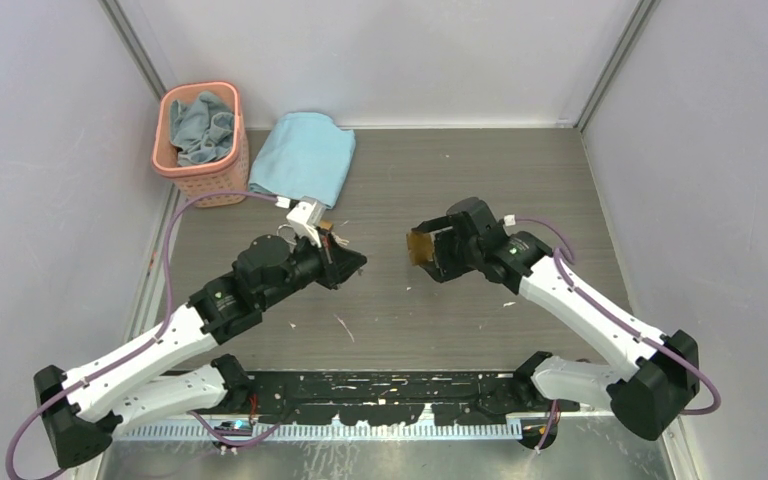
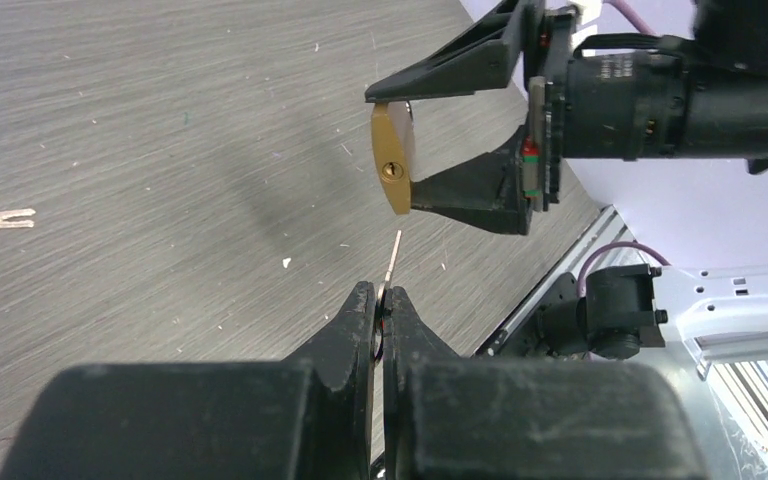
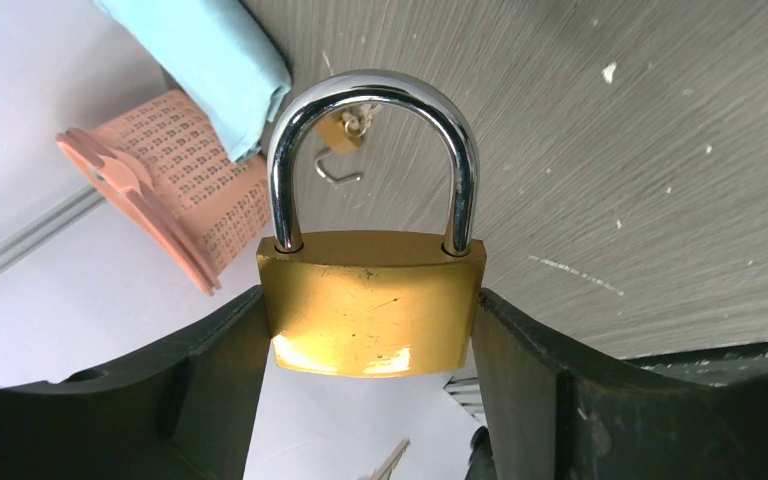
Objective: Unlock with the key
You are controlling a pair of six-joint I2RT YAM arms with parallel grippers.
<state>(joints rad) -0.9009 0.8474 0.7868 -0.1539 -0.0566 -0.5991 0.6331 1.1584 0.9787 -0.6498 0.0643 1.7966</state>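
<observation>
Light was bright, even and soft, from overhead. In the top view my arms (image 1: 160,350) threw only faint shadows on the table (image 1: 440,300). In the left wrist view my left gripper (image 2: 381,293) was a dark blur along the bottom, and the lower right corner showed grey metal. In the right wrist view the padlock (image 3: 370,300) was sharp, glare low on its brass; the basket (image 3: 185,195) behind was soft.

Overhead view; wrist views close (sharing padlock (image 2: 393,170)).
</observation>
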